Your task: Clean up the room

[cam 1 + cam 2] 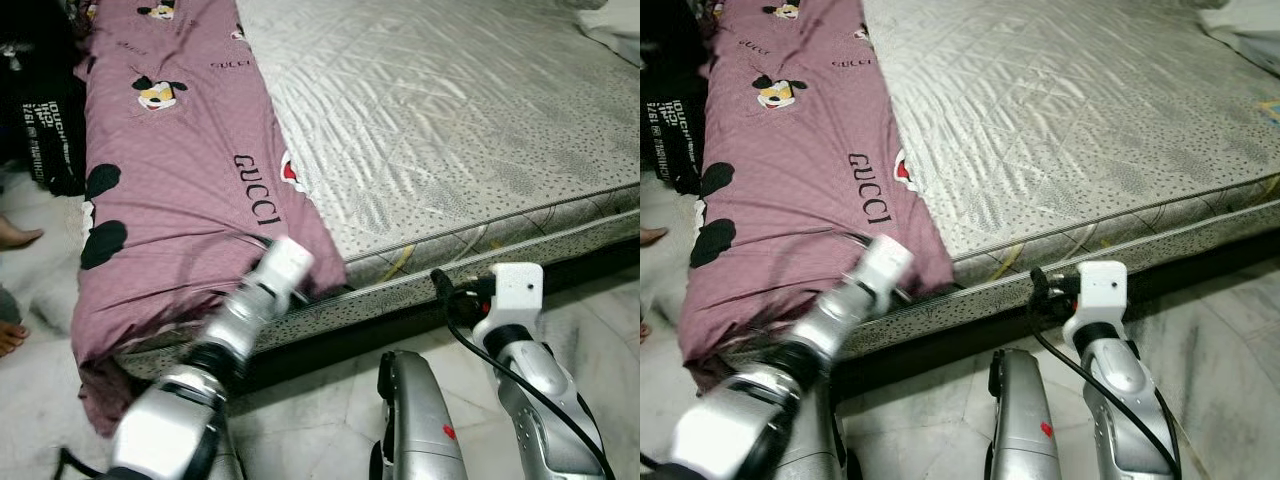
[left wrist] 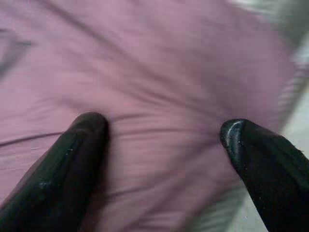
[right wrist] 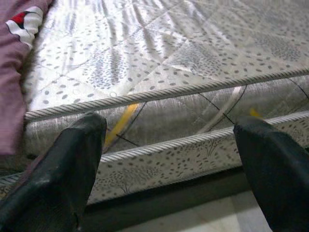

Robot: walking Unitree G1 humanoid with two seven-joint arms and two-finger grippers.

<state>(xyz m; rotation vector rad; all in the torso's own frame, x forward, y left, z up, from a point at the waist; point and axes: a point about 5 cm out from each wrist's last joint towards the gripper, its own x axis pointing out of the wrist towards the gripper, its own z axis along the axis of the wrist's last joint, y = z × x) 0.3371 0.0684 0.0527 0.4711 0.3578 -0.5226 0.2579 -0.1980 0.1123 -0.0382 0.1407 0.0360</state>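
A pink printed sheet point(image 1: 180, 200) lies along the left side of a quilted grey mattress point(image 1: 450, 130), its lower corner draping over the bed's near edge toward the marble floor point(image 1: 320, 420). The left tool point(image 2: 164, 130) is spread wide, fingers point(image 2: 72, 159) apart just above the pink cloth, holding nothing. The right tool point(image 3: 169, 130), likewise wide open and empty, faces the mattress's corded side edge, near the sheet's corner. A dark garment point(image 1: 45, 120) hangs at far left; a person's bare foot point(image 1: 15, 236) rests on the floor beside it.
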